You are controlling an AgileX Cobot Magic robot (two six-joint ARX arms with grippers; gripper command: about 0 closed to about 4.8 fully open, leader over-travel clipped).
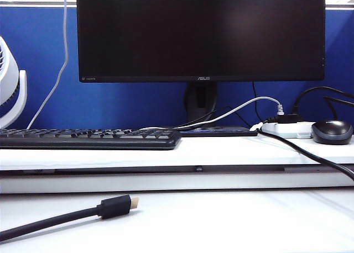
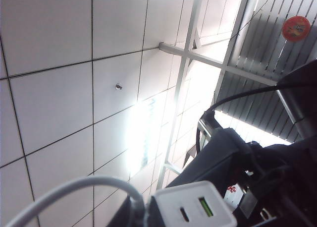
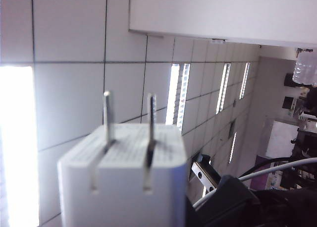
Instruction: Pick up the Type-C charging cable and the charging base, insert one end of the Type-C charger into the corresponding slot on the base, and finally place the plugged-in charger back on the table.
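1. The left fingers are pressed together; they are hidden in the left wrist view, and what they pinch cannot be told.
2. The right fingers are most likely closed on the charging base.
3. The charging base (image 2: 190, 211) is seen raised against the ceiling; its two prongs (image 3: 108, 119) point upward in the right wrist view.
4. The Type-C charging cable (image 2: 74, 192) is seen arching just beside the base.
5. On the bench (image 1: 232, 220), a black plug (image 1: 116, 206) is seen lying.

Even, bright light on the desk (image 1: 232, 220); soft shadows. Ceiling light panels (image 2: 141, 138) glare white in both wrist views, nearby objects slightly blurred.
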